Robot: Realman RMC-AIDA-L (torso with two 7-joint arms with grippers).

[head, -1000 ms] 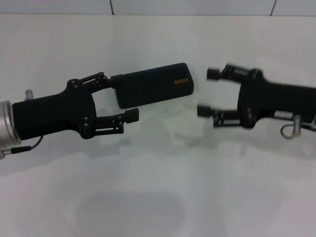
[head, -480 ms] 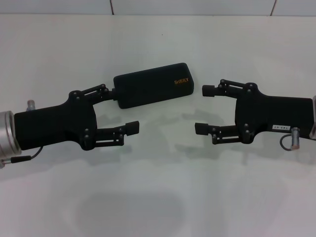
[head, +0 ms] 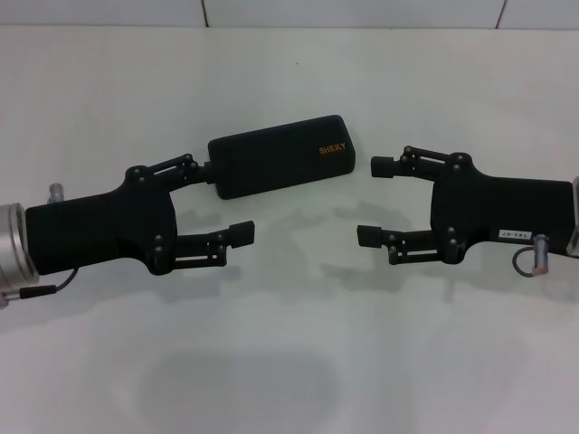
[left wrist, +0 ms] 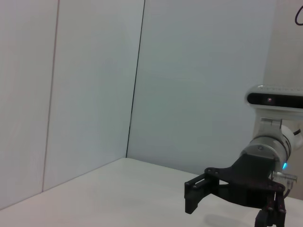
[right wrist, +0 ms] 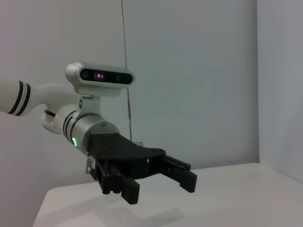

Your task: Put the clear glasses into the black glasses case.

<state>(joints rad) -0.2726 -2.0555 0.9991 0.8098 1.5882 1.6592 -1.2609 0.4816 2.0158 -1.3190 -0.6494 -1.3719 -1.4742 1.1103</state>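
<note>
Black, rectangular, round-cornered hard glasses case [head: 280, 155] with orange lid lettering lay closed on the white surface [head: 289, 344], toward its far side. The left gripper [head: 226, 199] and right gripper [head: 373, 200] faced each other in front of it, fingers spread wide, holding nothing.

You see the black glasses case [head: 281, 164] with small orange lettering on its lid, lying on a white table [head: 289, 353]. Both the left gripper [head: 226, 201] and right gripper [head: 374, 201] are black.
</note>
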